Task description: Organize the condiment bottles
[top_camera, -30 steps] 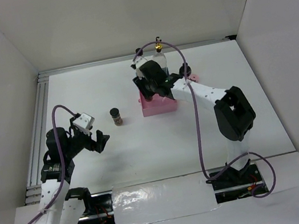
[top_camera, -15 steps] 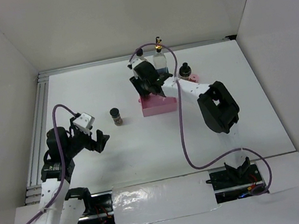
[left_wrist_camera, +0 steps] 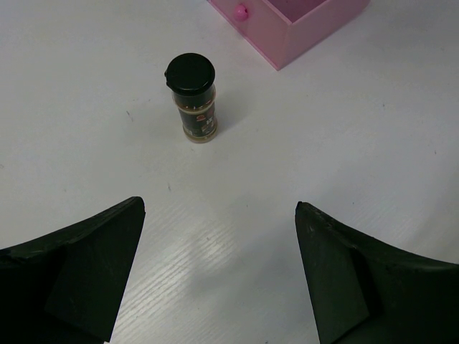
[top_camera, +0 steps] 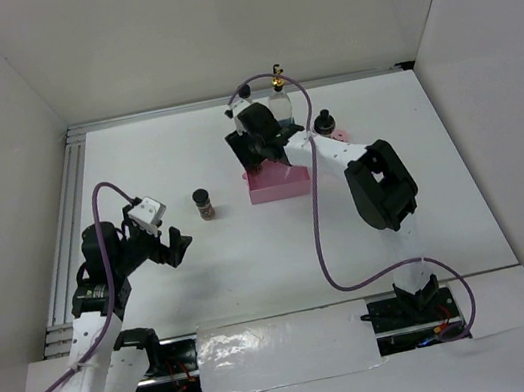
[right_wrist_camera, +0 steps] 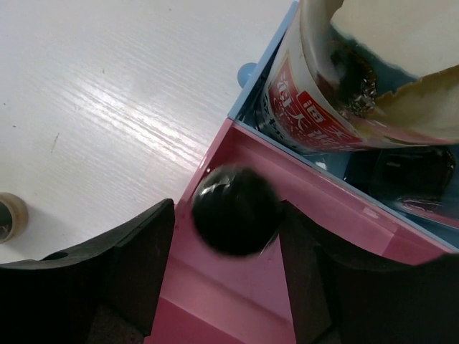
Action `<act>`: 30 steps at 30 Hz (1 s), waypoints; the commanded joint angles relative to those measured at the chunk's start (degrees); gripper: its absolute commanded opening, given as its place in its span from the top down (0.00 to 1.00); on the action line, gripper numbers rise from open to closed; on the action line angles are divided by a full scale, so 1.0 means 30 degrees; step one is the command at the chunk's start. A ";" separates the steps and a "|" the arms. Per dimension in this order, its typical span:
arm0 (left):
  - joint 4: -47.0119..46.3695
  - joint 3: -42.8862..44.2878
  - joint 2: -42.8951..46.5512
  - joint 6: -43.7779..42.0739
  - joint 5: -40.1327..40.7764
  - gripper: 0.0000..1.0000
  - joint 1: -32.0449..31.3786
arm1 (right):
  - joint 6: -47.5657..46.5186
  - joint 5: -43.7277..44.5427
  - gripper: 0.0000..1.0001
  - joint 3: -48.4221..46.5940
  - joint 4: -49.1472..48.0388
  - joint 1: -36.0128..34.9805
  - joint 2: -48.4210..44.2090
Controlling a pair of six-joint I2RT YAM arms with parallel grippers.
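Short black-capped jar [right_wrist_camera: 237, 209] sits in the pink plastic tray [right_wrist_camera: 215, 301], red-labelled clear bottle [right_wrist_camera: 315, 107] in the blue tray [right_wrist_camera: 262, 72]. Right pincer [right_wrist_camera: 226, 222] straddles the jar, can't tell if it's gripping. Left pincer [left_wrist_camera: 219, 208] gapes wide, empty.

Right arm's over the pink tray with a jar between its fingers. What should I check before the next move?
1. Right gripper free of the black-capped jar: cannot tell; a gap shows at one finger, the other sits close against the cap.
2. Jar inside the pink tray: ok; whether it rests on the floor, cannot tell.
3. Red-labelled bottle in the blue tray, clear of the jaws: ok.
4. Left gripper open and empty: ok.
5. Loose jar upright on the table, ahead of that gripper: ok.
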State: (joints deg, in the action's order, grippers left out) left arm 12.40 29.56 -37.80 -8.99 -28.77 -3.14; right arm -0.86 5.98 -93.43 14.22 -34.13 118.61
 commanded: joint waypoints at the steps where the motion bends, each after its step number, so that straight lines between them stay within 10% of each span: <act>1: -0.0589 0.0166 -0.0056 -0.0195 -0.0106 0.01 0.0049 | -0.0122 -0.0440 0.32 -0.0996 -0.0140 0.0039 0.0103; 26: -0.0531 0.0225 0.0061 -0.0049 -0.0340 0.01 0.0049 | 0.0751 -0.0732 0.00 0.1725 0.1589 0.0125 -0.6542; 28: -0.0443 0.0195 0.0090 0.0038 -0.0398 0.01 0.0050 | 0.1077 -0.1053 0.08 0.3009 0.1560 0.0506 -0.8124; 30: -0.0298 0.0137 0.0178 0.0126 -0.0428 0.01 0.0049 | 0.1604 -0.1172 0.61 0.4472 0.1327 0.1529 -0.9584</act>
State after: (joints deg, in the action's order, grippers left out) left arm 12.47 29.56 -37.78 -8.88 -28.82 -3.14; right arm 1.15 3.01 -84.33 18.26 -32.91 95.94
